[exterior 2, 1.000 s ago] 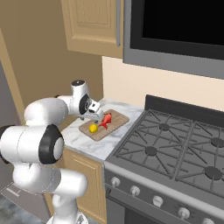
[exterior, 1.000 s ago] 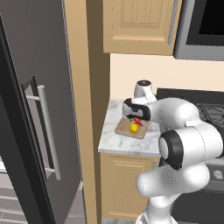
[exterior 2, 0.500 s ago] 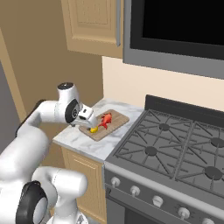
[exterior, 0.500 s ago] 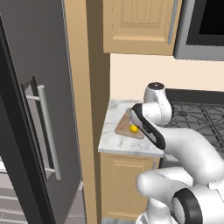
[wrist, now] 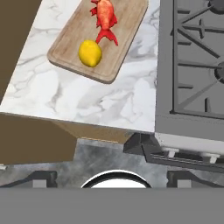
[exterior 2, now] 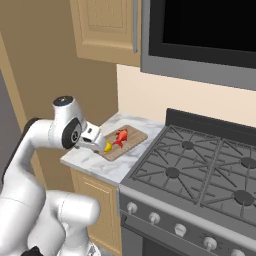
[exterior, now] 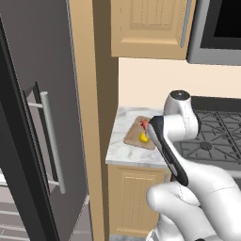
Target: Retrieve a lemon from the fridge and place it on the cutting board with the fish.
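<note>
I find the lemon lying on the cutting board, near the board's end that faces the bench front, free of any grip. The fish lies on the same board just beyond the lemon, its tail reaching almost to the fruit; I cannot tell whether the two touch. The cutting board rests flat on the marble bench, set at a slant to the bench edge, with the stove just beside it. I see the gripper above the front part of the bench, short of the board, with nothing in it; its jaws are released and stand wide. The fridge stands well apart from the board, past a tan wooden panel.
</note>
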